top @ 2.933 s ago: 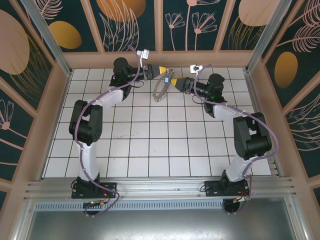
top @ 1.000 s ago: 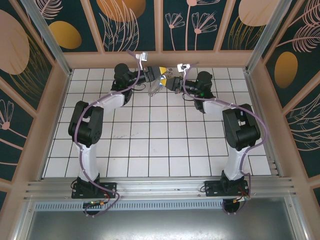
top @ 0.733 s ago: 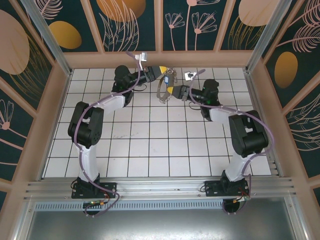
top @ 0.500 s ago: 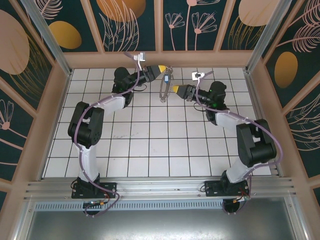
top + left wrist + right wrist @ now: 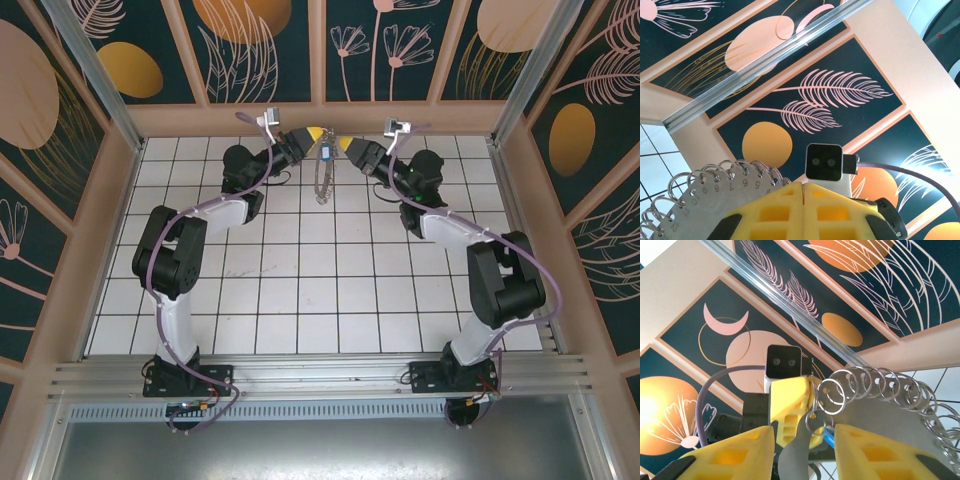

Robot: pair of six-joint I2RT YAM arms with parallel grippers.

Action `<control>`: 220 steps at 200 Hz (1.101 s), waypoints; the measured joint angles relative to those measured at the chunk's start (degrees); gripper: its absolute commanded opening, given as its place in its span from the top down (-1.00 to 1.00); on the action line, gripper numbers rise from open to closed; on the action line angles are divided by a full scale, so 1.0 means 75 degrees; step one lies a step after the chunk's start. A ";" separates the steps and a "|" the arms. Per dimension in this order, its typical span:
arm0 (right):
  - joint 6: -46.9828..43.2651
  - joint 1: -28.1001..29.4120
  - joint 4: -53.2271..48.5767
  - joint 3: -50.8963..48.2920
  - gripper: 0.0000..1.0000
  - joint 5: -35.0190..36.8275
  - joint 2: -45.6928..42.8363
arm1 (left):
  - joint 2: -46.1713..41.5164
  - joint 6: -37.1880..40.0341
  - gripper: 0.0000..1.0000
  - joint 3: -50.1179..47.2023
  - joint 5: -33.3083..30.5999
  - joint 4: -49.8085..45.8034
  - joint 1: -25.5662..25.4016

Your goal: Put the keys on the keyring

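White tiled floor [image 5: 300,290] and dark floral wall panels [image 5: 400,50] bound the cell; both arms are raised at its far side, tips facing each other. The left gripper [image 5: 313,134] is clamped fully closed on the top of the keyring [image 5: 321,178], a thin numbered metal plate fringed with wire loops, which hangs below its fingers, clear of the floor. Over the last second the right gripper [image 5: 344,146] drew away to the lower right, and has now come back up beside the plate's upper edge. Its jaws stand partly open; in the right wrist view they straddle the plate's edge without visibly pressing on anything. The keys [image 5: 326,152], marked by their blue bit, sit just beside the left fingertips at the top of the plate, and they stayed with the plate while the right arm drew away. Judgement: a key has probably been left hanging on a loop. Whether it is fully threaded cannot be told, and the return suggests a check or further seating.
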 measured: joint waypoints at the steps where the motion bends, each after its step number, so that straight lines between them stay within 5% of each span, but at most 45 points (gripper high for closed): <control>1: 0.0003 0.0003 -0.0003 0.0006 0.29 0.0003 0.0006 | 0.0000 -0.0003 1.00 -0.0003 -0.0006 0.0003 0.0000; 220: 0.0364 0.0245 0.0076 0.0743 0.45 0.0073 0.0717 | -0.0003 -0.0131 1.00 -0.0070 -0.0029 0.0070 -0.0020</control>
